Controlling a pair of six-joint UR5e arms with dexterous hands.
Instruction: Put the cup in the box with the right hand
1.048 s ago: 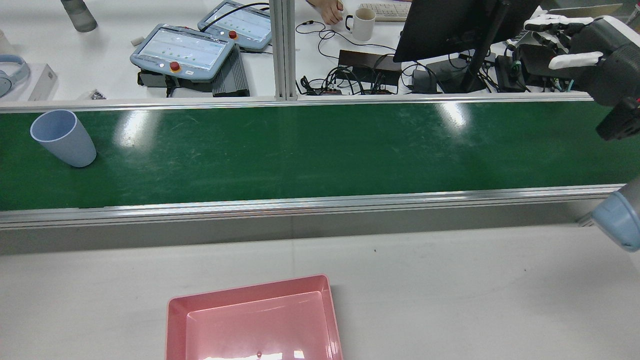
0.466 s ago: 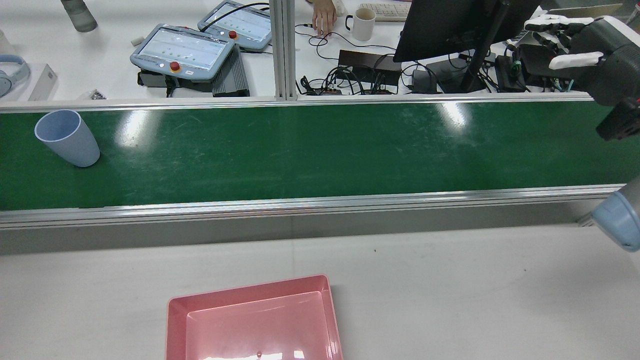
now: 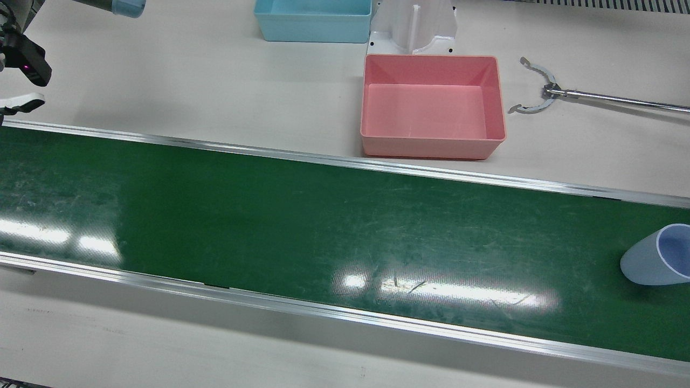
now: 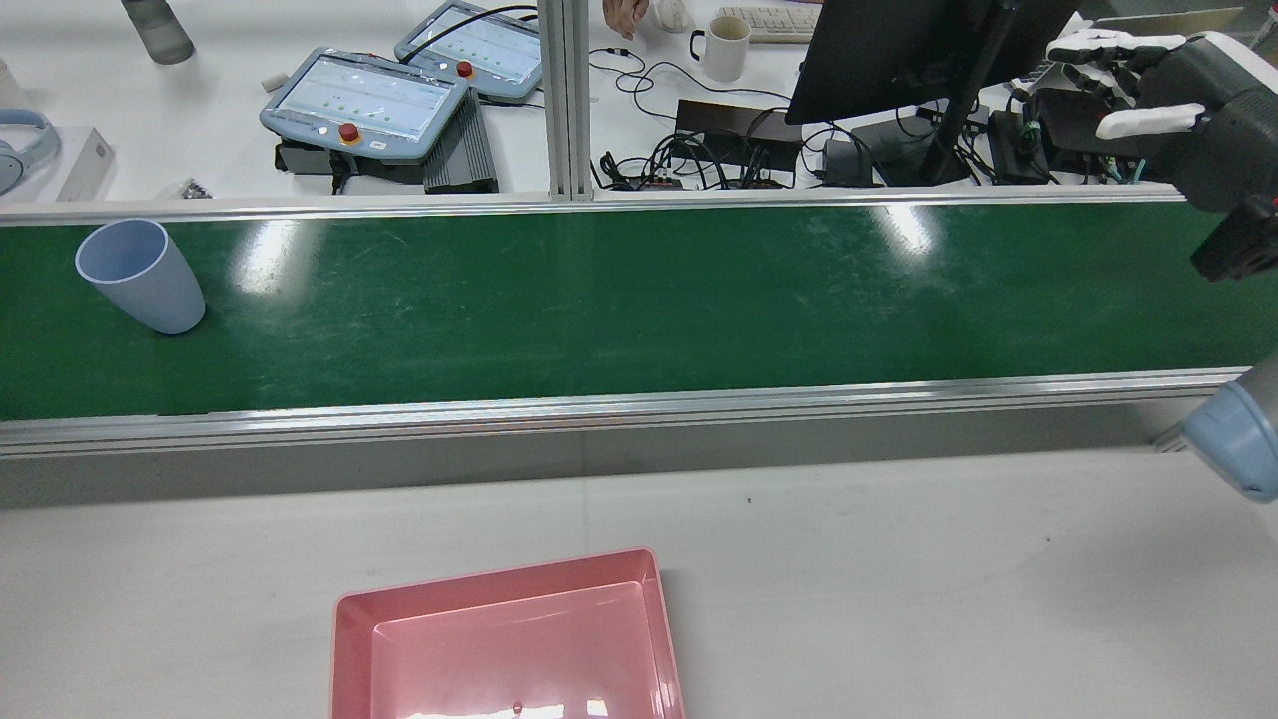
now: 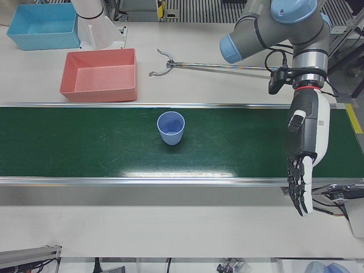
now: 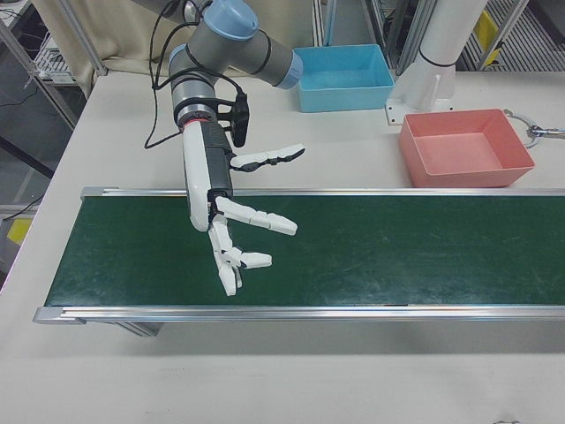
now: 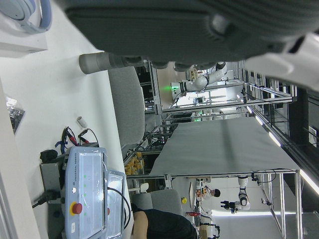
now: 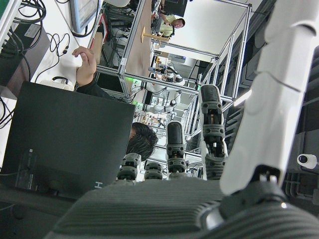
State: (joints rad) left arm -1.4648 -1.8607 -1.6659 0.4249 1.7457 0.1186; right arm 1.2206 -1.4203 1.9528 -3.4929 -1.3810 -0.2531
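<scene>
A pale blue cup (image 4: 140, 275) stands upright on the green belt (image 4: 639, 290), near its left end in the rear view; it also shows as the cup (image 5: 170, 127) and the cup (image 3: 655, 262). The empty pink box (image 4: 504, 639) sits on the white table on the robot's side of the belt, seen too as the box (image 3: 431, 105). My right hand (image 6: 234, 212) hangs open over the belt's opposite end, fingers spread, far from the cup; the rear view shows this hand (image 4: 1148, 90) at the top right. My left hand (image 5: 305, 153) is open, pointing nearly sideways past the belt's end beyond the cup.
A light blue bin (image 3: 314, 21) and a white pedestal (image 3: 414, 27) stand behind the pink box. A metal grabber tool (image 3: 544, 94) lies beside the box. Beyond the belt are teach pendants (image 4: 364, 100), a monitor (image 4: 899, 60), cables, a mug and a person's hand.
The cup has drifted a little to the right along the belt in the rear view. Both robot hands stay where they were. The person's hand at the back desk has moved.
</scene>
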